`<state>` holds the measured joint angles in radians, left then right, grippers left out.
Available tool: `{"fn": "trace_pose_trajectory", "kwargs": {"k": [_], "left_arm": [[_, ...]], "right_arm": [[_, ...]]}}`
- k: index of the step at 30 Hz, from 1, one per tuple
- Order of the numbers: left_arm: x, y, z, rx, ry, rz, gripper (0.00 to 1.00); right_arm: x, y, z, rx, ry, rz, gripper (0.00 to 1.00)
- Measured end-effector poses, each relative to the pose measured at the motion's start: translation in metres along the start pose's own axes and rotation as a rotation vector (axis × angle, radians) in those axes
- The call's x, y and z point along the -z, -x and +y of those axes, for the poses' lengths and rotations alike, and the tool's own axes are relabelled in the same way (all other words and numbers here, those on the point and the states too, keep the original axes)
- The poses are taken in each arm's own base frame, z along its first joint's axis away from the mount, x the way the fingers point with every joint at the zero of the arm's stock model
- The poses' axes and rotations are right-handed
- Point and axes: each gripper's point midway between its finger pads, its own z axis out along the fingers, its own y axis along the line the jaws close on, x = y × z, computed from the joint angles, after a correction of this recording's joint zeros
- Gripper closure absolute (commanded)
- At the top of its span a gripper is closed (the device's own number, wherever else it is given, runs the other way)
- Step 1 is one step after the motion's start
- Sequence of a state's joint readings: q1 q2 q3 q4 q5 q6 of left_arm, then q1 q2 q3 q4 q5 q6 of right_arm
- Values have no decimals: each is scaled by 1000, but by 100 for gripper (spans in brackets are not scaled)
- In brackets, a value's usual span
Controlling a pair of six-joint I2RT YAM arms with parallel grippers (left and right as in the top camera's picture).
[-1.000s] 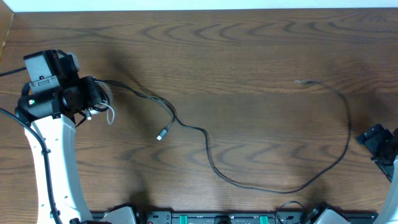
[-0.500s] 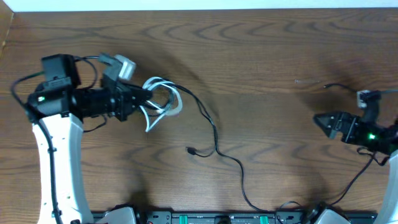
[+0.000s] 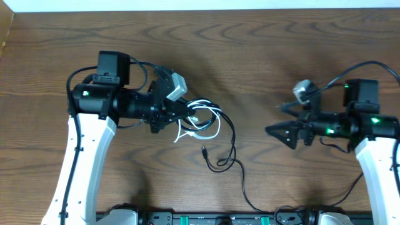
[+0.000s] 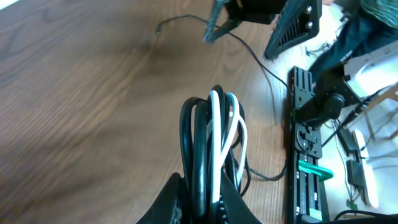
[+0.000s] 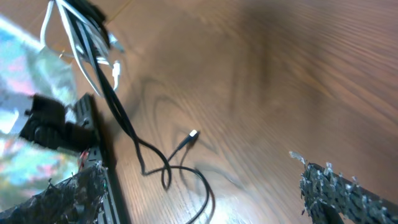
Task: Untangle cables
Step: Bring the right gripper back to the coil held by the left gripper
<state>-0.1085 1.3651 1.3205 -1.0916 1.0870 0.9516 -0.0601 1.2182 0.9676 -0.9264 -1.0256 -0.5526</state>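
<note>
Gathering stage: left jaws clamp white cable (image 4: 215,143) and black cable (image 4: 188,143) loops near nine o'clock; right jaws gape empty at three, likely next seizing the loops' right side.

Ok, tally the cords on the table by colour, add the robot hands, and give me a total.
Black cord: 1
White cord: 1
Hands: 2, the left hand and the right hand
Total: 4
</note>
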Motion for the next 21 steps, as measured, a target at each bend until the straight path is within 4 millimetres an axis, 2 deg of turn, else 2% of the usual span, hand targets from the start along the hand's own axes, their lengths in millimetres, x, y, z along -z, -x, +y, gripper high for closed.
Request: {"fn": "trace_pose_trajectory", "kwargs": {"k": [6,11,17,21], "left_arm": [[-22,4,-25,-88,-89,33,92],[-37,3,-42,-149,-140,73,92],[-43,-1,-48,-181,-152,105,92],[-47,-1,-53,-196,-168,113,92]], "right_arm": [[-28,15,28,185,93,3,1],[-42,31,43,273,132,-31,6],[-52,33,58,307,173,-26,8],[-59,31,71,333,205,-12,6]]}}
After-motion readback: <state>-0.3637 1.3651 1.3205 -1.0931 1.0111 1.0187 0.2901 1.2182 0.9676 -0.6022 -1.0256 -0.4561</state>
